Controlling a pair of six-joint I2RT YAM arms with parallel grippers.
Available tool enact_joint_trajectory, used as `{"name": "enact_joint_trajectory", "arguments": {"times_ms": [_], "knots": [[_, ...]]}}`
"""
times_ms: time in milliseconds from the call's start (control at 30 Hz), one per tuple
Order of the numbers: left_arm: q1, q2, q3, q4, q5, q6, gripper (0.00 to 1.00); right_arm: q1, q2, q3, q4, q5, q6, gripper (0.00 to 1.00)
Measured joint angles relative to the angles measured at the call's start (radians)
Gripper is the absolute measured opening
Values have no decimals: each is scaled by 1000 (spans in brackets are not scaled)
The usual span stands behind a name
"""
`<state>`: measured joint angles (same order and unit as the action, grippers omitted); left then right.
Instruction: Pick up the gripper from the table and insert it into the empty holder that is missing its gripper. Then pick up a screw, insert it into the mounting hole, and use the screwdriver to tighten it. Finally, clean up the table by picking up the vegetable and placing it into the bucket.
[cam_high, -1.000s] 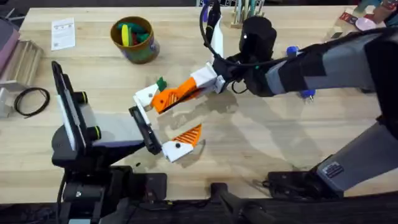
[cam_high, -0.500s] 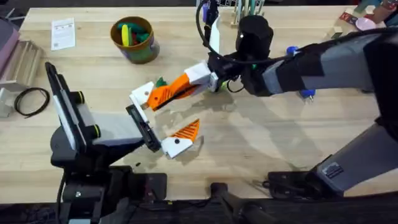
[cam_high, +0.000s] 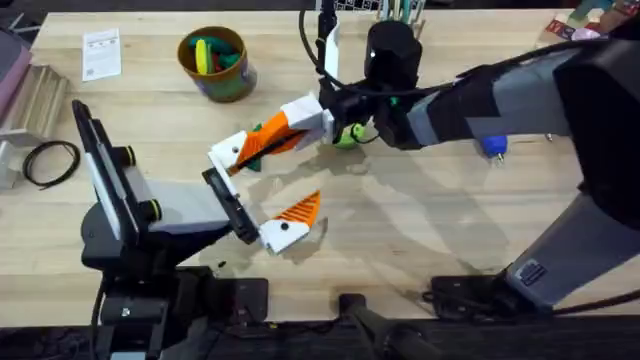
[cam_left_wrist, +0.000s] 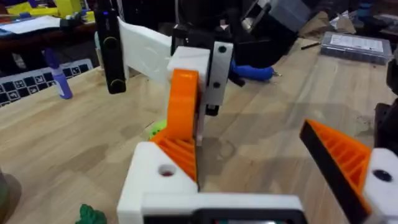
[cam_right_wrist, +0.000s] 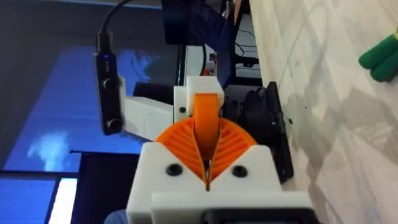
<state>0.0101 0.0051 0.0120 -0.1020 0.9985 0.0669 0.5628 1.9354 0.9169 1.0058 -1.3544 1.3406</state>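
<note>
**Orange tip pressed to the bare holder, mid-table**

The right gripper (cam_high: 262, 140) has its orange ribbed pads pressed together on the gripper (cam_left_wrist: 183, 106), the small orange fingertip, and carries it against the holder (cam_high: 231, 153), the white finger block of the left gripper (cam_high: 257, 193). Whether the tip is fully seated is hard to judge from above. In the left wrist view the mounting hole (cam_left_wrist: 166, 170) shows dark in the block's face, just below the tip. The left gripper's fingers are spread wide, its other orange-padded finger (cam_high: 300, 211) well apart from the holder, on its near side.

The vegetable (cam_high: 258, 132) lies just beyond the holder, partly hidden by the right gripper. The bucket (cam_high: 232, 80) stands farther back and left of the holder. The screwdriver (cam_high: 492, 146) lies far right, under the right arm. Bare tabletop (cam_high: 420, 225) opens to the holder's right.
</note>
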Motion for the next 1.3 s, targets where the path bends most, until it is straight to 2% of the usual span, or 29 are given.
{"name": "enact_joint_trajectory", "arguments": {"times_ms": [533,567,633,733,800,1067,1200,1300], "knots": [[0,0,0,0,-1,0,986,5,0,0,0,5,3,12],[0,0,0,0,-1,0,986,5,0,0,-3,6,8,82],[-3,0,0,-3,23,0,986,10,0,3,-2,29,10,392],[-9,0,0,-5,39,0,986,22,0,10,1,48,9,801],[-9,0,0,-6,47,0,986,26,0,12,3,56,10,842],[-9,0,0,-7,57,0,986,-5,-4,12,-23,66,-21,850],[-9,0,0,-7,57,0,986,-62,-77,13,-260,82,-133,852],[-9,0,0,-7,57,0,986,-125,-181,25,-548,118,-274,852]]}}
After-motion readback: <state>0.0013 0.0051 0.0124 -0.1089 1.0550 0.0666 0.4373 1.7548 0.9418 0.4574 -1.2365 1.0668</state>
